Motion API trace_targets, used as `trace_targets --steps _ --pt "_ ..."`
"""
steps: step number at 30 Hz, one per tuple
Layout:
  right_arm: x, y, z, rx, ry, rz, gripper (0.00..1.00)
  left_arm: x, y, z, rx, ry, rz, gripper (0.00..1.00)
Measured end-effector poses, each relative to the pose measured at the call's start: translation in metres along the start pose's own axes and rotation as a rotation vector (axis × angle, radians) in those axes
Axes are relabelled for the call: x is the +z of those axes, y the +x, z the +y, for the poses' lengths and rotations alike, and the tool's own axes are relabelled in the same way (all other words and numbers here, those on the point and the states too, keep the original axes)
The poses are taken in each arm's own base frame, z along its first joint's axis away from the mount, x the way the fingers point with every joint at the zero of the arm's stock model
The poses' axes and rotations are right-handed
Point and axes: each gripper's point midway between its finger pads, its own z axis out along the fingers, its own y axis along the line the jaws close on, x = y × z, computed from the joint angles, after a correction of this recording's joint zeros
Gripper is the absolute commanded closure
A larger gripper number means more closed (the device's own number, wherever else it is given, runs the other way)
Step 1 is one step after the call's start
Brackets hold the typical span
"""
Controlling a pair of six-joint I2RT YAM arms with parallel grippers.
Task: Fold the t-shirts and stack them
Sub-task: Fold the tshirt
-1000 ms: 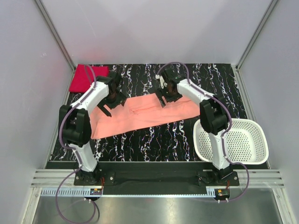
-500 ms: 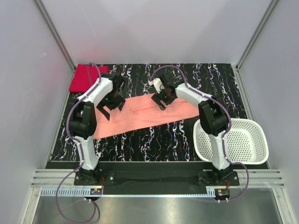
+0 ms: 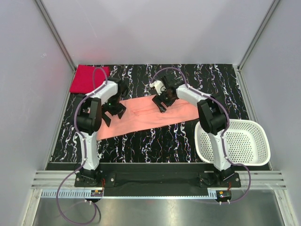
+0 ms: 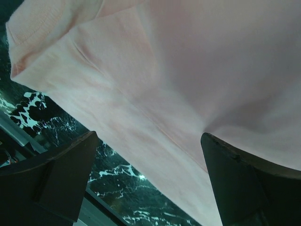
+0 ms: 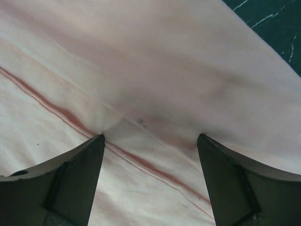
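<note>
The red tee (image 3: 88, 78) is laid folded in the bench's (image 3: 155, 141) far left corner, the left end effector (image 3: 113, 110) is held wide open and empty over the pink tee (image 3: 141, 117) spread mid-bench, the right end effector (image 3: 163, 100) likewise, and a basket (image 3: 256, 155) is set at the right

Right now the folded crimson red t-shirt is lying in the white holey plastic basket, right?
No. The top view shows the folded crimson red t-shirt lying on the black marbled table, far left, not in the white holey plastic basket.
</note>
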Motion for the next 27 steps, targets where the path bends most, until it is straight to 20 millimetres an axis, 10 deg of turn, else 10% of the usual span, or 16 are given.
trace_targets --steps 16,27 --pt "-0.023 0.043 0.06 0.159 0.048 0.08 0.11 0.008 -0.026 -0.015 0.339 -0.066 -0.065 0.05" --pt "-0.036 0.054 0.157 0.224 -0.041 0.117 0.1 0.0 -0.014 -0.054 0.531 0.103 -0.09 0.13"
